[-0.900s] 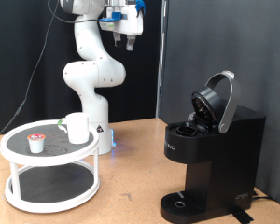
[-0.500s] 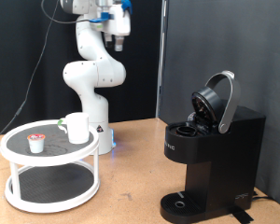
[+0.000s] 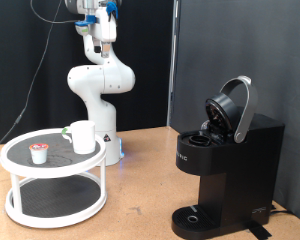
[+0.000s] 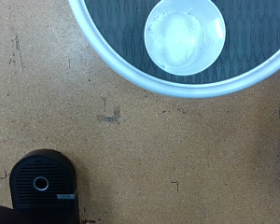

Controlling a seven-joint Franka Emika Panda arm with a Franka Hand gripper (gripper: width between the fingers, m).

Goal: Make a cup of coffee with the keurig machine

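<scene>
The white cup [image 3: 82, 136] stands on the top shelf of a round two-tier white stand [image 3: 20, 167] at the exterior view's left. From above, the wrist view shows the cup [image 4: 185, 35] empty inside the stand's white rim [image 4: 131, 70]. The black keurig machine [image 3: 225, 165] sits at the exterior view's right with its rounded lid [image 3: 236, 106] hinged up; its drip tray also shows in the wrist view [image 4: 42, 182]. My gripper [image 3: 102, 40] hangs high near the exterior view's top, far above the stand, pointing down. Its fingers do not appear in the wrist view.
A small white pod with a red top [image 3: 38, 153] lies on the stand's top shelf beside the cup. The arm's white base [image 3: 102, 100] rises behind the stand. Bare brown tabletop [image 3: 140, 195] lies between the stand and the machine. Black curtains close off the back.
High above the table, the gripper has swung towards the exterior view's left, from over the middle towards the stand. Cup, pod and machine stay where they were.
</scene>
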